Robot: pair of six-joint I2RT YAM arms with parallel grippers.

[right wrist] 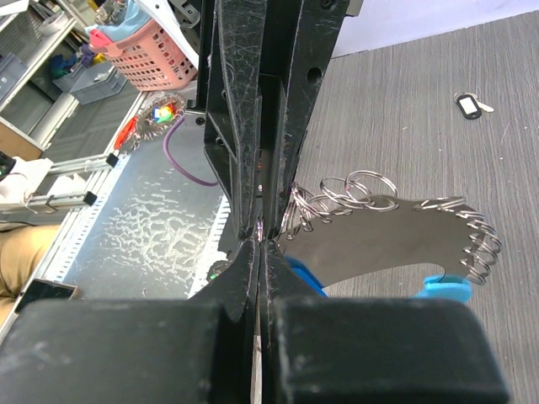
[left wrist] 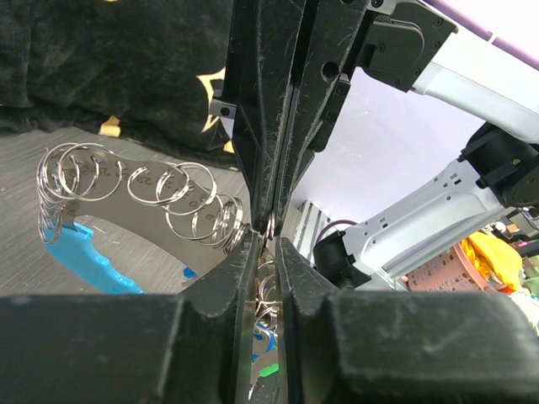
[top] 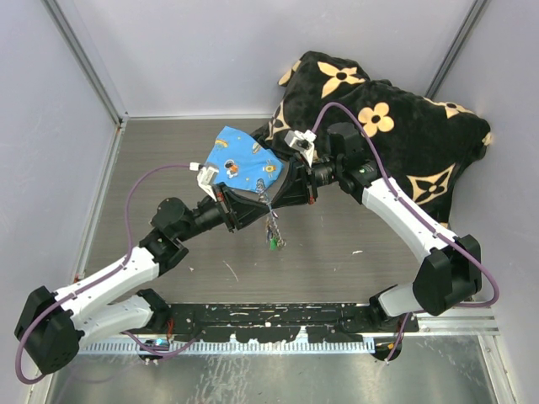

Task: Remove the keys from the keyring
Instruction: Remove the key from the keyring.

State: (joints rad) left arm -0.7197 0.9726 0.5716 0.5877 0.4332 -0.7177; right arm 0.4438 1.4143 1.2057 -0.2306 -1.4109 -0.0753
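Top view. Item: the keyring (top: 268, 200), held in the air above the grey wood-grain bench (top: 337, 269), where the left end effector (top: 258, 200) and the right end effector (top: 281, 190) meet tip to tip. The keys (top: 271, 233), tiny metal blades with one green plastic head lowest, dangle in a cluster beneath. A blue printed cloth (top: 240, 160) lies just behind and a black plush cushion with tan flowers (top: 396, 143) fills the far right corner. Hazards, as I judge them: the ring wire is thin and springy and could slip from the fingers. If the arms pull unevenly, the whole piece could twist free and drop. Many look-alike rings also invite a pinch on the wrong one. Left wrist view. The keyring proves to be a curved bright steel plate strung along its edge with silver split rings, ending in a light-blue plastic piece (left wrist: 80, 248). The left end effector is clenched on the rings at the plate's near end, with wire showing in its narrow gap. Right wrist view. The right end effector is clenched tight at the plate's tip. I cannot tell whether it traps a ring. A small dark tag (right wrist: 467, 105) lies well apart on the bench.
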